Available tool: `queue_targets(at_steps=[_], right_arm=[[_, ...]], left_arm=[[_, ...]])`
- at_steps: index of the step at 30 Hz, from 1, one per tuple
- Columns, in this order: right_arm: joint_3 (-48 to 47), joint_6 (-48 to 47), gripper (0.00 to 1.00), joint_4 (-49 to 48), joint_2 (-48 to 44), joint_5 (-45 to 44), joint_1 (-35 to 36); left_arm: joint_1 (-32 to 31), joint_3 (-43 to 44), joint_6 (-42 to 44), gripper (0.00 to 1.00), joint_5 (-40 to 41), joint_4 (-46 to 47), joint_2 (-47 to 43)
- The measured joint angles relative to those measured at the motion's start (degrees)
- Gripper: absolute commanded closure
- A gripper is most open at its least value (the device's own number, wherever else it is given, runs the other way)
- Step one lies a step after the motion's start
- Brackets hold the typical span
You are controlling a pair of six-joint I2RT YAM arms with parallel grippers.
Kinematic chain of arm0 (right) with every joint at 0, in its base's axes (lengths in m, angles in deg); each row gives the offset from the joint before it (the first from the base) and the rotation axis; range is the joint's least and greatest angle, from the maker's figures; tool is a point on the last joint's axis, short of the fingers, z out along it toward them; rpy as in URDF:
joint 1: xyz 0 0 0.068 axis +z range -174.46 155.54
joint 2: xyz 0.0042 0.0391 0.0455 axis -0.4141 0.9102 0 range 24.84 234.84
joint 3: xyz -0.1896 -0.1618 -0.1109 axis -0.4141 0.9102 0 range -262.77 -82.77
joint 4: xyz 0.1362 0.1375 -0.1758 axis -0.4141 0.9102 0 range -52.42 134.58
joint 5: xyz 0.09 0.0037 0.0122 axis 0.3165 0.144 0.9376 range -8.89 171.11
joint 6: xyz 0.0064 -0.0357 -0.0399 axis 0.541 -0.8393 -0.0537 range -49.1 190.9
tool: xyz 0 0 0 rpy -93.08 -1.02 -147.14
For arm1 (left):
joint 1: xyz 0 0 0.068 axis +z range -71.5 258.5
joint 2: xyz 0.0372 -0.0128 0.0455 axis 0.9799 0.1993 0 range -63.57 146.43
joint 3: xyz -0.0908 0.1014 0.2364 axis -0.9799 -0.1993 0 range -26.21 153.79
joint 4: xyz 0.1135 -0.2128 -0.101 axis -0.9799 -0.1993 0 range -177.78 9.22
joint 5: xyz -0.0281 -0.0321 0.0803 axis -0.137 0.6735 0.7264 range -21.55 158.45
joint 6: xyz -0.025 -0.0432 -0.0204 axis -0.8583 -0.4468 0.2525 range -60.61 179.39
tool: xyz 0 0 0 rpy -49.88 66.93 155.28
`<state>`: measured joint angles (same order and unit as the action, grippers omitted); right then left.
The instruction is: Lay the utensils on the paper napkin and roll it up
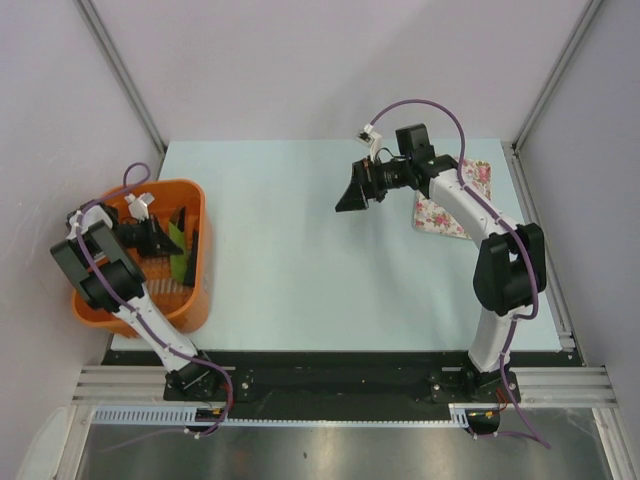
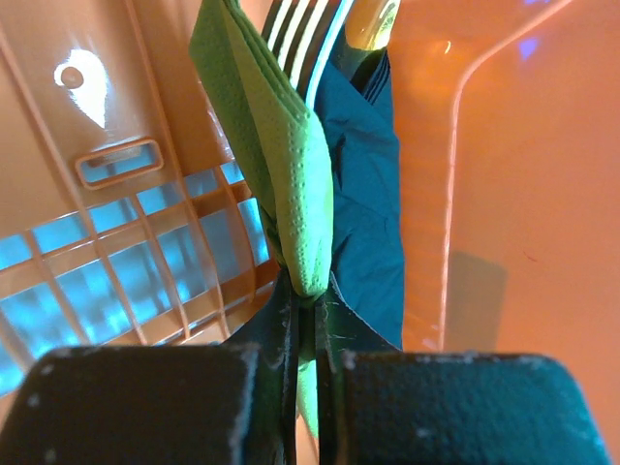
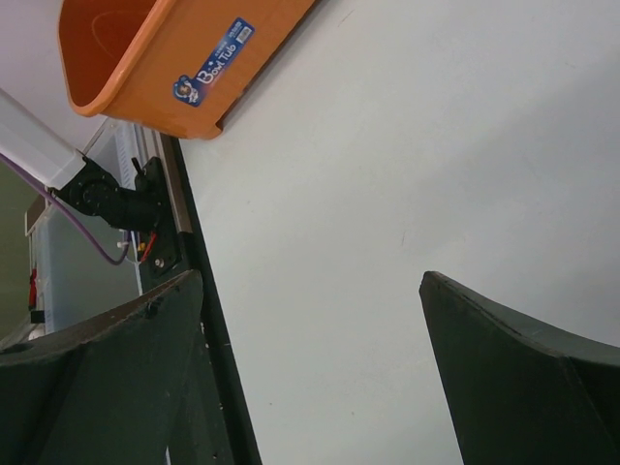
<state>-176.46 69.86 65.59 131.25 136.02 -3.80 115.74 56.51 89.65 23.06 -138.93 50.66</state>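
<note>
Barely underway: left gripper (image 2: 308, 360) clenched on the paper napkin (image 2: 291, 184) inside the orange basket (image 1: 192, 308), utensils (image 2: 298, 31) beside it, nothing laid out, while the right gripper (image 1: 352, 190) hovers spread wide and empty.

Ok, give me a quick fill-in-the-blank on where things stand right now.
1. The left gripper is shut on the napkin inside the basket, whose colour is ____.
2. The right gripper hangs over the table with its jaws ____.
3. The floral pad lies on the table, much nearer the ____ gripper than the other.

Missing words: orange; open; right.
</note>
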Motion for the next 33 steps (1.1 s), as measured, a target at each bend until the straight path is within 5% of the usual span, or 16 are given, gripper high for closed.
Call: queue_targets(at_steps=[33], right_arm=[[-1.8, 1.8, 0.0, 0.8, 2.0, -1.1, 0.4]], left_arm=[[-1.1, 1.4, 0.7, 1.0, 0.0, -4.5, 1.5]])
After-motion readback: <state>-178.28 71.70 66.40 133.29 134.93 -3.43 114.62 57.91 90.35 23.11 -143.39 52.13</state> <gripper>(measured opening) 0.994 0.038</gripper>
